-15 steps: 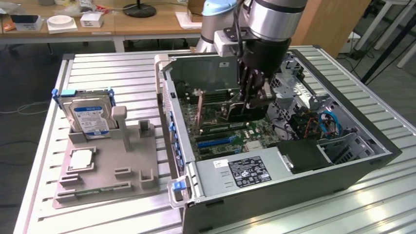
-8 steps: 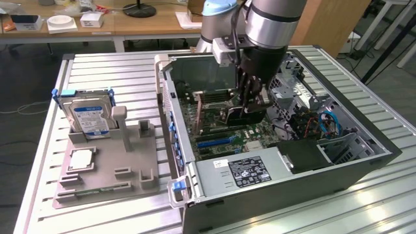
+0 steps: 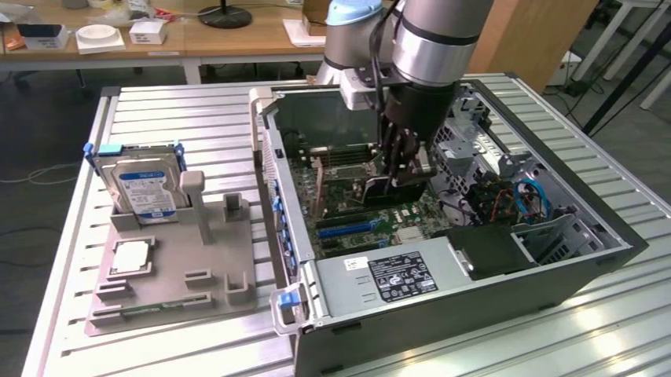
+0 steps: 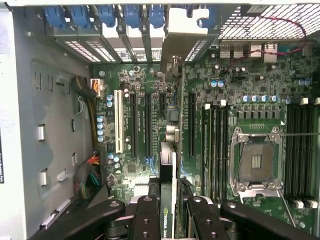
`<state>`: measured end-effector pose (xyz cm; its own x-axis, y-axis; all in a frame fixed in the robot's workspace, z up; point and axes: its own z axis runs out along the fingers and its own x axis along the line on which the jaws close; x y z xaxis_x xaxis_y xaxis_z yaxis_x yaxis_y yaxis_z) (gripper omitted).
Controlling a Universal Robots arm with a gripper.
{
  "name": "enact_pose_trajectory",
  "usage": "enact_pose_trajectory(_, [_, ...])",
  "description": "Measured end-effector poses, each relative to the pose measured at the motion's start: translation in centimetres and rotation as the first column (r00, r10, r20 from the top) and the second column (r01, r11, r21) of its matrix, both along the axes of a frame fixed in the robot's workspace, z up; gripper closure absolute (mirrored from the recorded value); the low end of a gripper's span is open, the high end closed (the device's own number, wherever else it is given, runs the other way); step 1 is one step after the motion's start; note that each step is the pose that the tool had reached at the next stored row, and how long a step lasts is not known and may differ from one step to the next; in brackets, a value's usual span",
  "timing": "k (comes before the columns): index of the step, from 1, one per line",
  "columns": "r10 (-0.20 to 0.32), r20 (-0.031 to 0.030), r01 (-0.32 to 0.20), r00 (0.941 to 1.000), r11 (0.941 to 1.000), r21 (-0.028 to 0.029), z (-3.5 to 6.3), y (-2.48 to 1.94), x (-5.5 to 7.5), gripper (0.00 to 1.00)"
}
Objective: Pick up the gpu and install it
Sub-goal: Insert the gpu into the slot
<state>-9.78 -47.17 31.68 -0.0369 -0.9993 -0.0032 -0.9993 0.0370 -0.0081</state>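
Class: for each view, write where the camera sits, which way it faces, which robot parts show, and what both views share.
Exterior view: off the arm, above the table, looking down into the open computer case; arm and gripper show.
Wrist view: on the wrist, facing the motherboard along the gripper; its fingers show.
Shared: the gpu gripped between the fingers, over the motherboard.

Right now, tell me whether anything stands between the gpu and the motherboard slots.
Nothing visible does. The gripper holds the gpu edge-on over the motherboard, and the black slots facing it look bare. The cables sit off to one side by the case wall, apart from the slots.
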Motion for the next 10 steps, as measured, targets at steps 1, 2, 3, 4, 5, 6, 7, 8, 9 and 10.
enact_pose_trajectory(1, [0.000,0.0001,0.000,1.0000,1.0000,0.0001,-0.19,0.00,0.0,0.74])
enact_pose_trajectory(2, [0.000,0.0002,0.000,1.0000,1.0000,-0.0001,-0.36,0.01,-0.1,0.74])
enact_pose_trajectory(3, [0.000,0.0004,0.000,1.0000,1.0000,-0.0002,-0.54,0.03,-0.1,0.74])
enact_pose_trajectory(4, [0.000,0.0004,0.000,1.0000,1.0000,-0.0006,-0.72,0.07,-0.2,0.74])
enact_pose_trajectory(5, [0.000,0.0005,0.000,1.0000,1.0000,-0.0014,-0.90,0.13,-0.4,0.74])
enact_pose_trajectory(6, [0.000,0.0004,0.000,1.0000,1.0000,-0.0021,-1.08,0.19,-0.5,0.74])
enact_pose_trajectory(7, [0.000,0.0004,0.000,1.0000,1.0000,-0.0030,-1.26,0.26,-0.6,0.74])
enact_pose_trajectory(8, [0.000,0.0004,0.000,1.0000,1.0000,-0.0034,-1.45,0.31,-0.7,0.74])
enact_pose_trajectory(9, [0.000,0.0004,0.000,1.0000,1.0000,-0.0038,-1.63,0.36,-0.8,0.74])
enact_pose_trajectory(10, [0.000,0.0004,0.000,1.0000,1.0000,-0.0041,-1.81,0.40,-0.9,0.74])
